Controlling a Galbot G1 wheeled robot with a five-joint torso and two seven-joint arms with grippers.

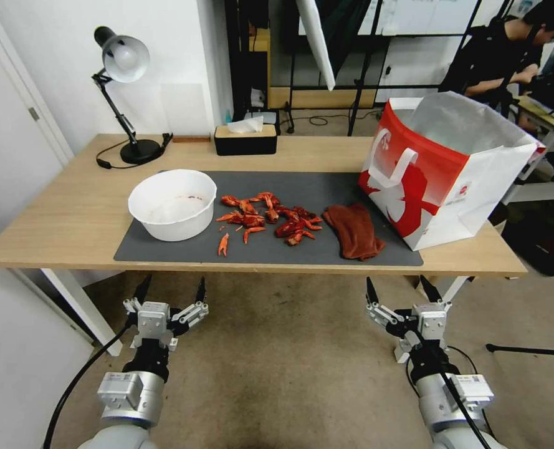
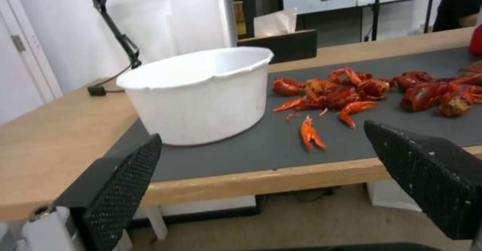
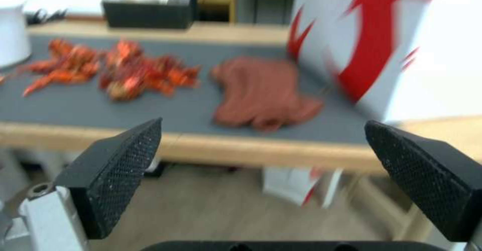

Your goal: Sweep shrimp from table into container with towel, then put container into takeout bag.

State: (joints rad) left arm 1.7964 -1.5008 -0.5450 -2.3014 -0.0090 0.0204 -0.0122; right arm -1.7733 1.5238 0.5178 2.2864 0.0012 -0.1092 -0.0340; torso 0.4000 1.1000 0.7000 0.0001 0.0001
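Both end effectors are hanging spread and empty above and just in front of the surface's near edge, the left end effector (image 1: 170, 290) in front of the container, the right end effector (image 1: 399, 290) in front of the towel.

The shrimp (image 1: 268, 217) are lying scattered mid-mat, between the white container (image 1: 172, 204) toward the left end and the rust-red towel (image 1: 354, 230), which is sitting just beside the takeout bag (image 1: 442, 168) near the right end. A loose claw (image 1: 223, 244) is sitting close to the mat's near edge, so a careless sweep is likely pushing pieces off the surface (image 1: 71, 212); the light container could slide leftward rather than take them in. Open room is lying behind the shrimp; the bag is crowding the towel.
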